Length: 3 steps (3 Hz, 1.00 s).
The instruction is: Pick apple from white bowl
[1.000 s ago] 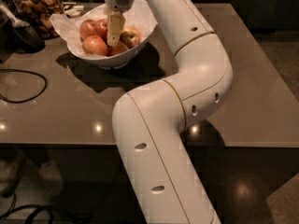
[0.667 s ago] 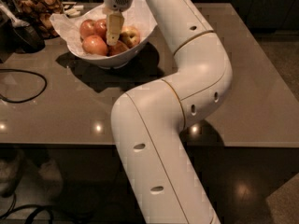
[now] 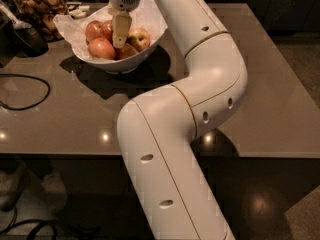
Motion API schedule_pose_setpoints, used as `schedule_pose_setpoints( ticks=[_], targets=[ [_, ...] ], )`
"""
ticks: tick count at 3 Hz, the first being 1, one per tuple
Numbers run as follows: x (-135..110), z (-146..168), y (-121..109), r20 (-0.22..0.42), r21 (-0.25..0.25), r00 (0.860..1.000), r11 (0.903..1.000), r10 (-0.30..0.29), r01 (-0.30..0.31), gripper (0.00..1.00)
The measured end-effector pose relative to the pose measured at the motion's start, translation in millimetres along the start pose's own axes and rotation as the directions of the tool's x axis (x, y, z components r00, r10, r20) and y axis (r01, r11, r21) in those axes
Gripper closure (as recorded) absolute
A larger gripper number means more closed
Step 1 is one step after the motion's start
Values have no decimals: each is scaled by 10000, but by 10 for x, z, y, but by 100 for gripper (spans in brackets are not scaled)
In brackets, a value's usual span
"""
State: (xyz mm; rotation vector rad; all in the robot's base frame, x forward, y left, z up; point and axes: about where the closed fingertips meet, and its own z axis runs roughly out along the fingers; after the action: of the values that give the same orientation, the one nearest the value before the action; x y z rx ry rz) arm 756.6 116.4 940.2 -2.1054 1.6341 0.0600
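Dark room, glossy grey-brown table (image 3: 272, 84), and all the action sits toward its far left corner. That's where the white bowl (image 3: 152, 19) stands, lined with crumpled white paper (image 3: 65, 26) that spills over its left rim.

Inside the bowl is a cluster of fruit. One deep red apple (image 3: 101, 49) lies against the front-left wall, with two more red apples (image 3: 94, 30) just behind it. A yellow-orange blushed apple (image 3: 140, 37) rests on the right side.

The white robot arm (image 3: 200, 84) rises from the table's near edge, bends over the middle and reaches back across to the bowl. The gripper (image 3: 119, 43) points down at a slant into it, a cream-coloured wedge. Its tip is low among the fruit, just right of the deep red apple and left of the blushed one. Whether it is spread or closed, I cannot tell from this angle, and no apple is visibly lifted. All the fruit sits down in the bowl.

At the far left corner stands a glass jar of brown snacks (image 3: 40, 4). A black cable (image 3: 30, 79) loops along the left edge.
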Motion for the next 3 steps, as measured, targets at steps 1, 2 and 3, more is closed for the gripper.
schedule_pose_setpoints(
  ticks=[1, 2, 3],
  targets=[
    [-34, -45, -14, -54, 96, 9999, 9999, -117, 117, 30],
    [-51, -111, -35, -180, 243, 9996, 9994, -235, 239, 30],
    [-81, -164, -45, -277, 331, 9990, 9988, -347, 356, 30]
  ],
)
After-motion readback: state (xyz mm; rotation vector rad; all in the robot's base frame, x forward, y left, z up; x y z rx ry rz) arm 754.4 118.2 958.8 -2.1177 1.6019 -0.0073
